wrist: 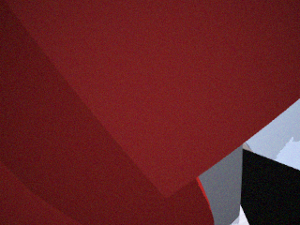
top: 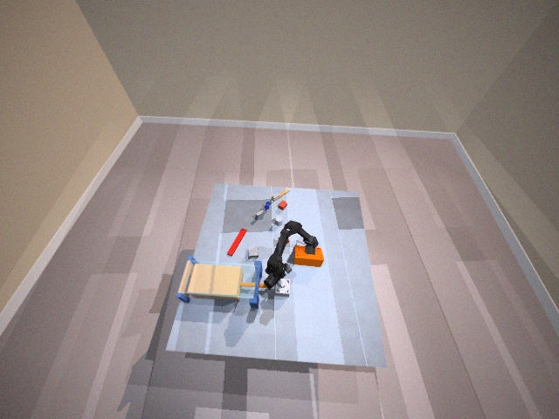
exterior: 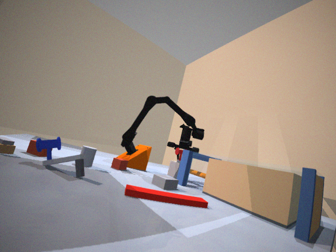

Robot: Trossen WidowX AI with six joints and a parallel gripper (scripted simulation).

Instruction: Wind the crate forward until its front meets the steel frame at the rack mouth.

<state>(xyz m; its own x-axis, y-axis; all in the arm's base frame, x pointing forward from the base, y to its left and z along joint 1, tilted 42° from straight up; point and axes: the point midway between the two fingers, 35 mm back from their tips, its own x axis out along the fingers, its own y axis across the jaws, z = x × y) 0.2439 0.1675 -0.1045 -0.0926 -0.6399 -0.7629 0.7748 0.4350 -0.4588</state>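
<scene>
The tan crate (top: 217, 279) (exterior: 230, 181) sits flat inside the clear-panelled cubby, with a gap between its front and the blue frame (top: 254, 301) (exterior: 184, 170) at the mouth. An orange strap (top: 248, 285) (exterior: 198, 174) runs from the crate through the mouth to the pale winch (top: 283, 293). My gripper (exterior: 179, 155) points down beside the blue frame, above the winch area, and is shut on the red handle grip (exterior: 177, 149) (wrist: 164, 94), which fills most of the wrist view. The handle's lower end and its key are hidden.
A grey block (top: 253, 253) (exterior: 165, 182) and a red bar (top: 237, 242) (exterior: 165, 196) lie beside the cubby. A blue T-shaped tool (exterior: 49, 144), a grey cranked tool (exterior: 63, 159), a grey cylinder (exterior: 88, 156) and red blocks lie farther off. The orange arm base (top: 308, 256) is nearby.
</scene>
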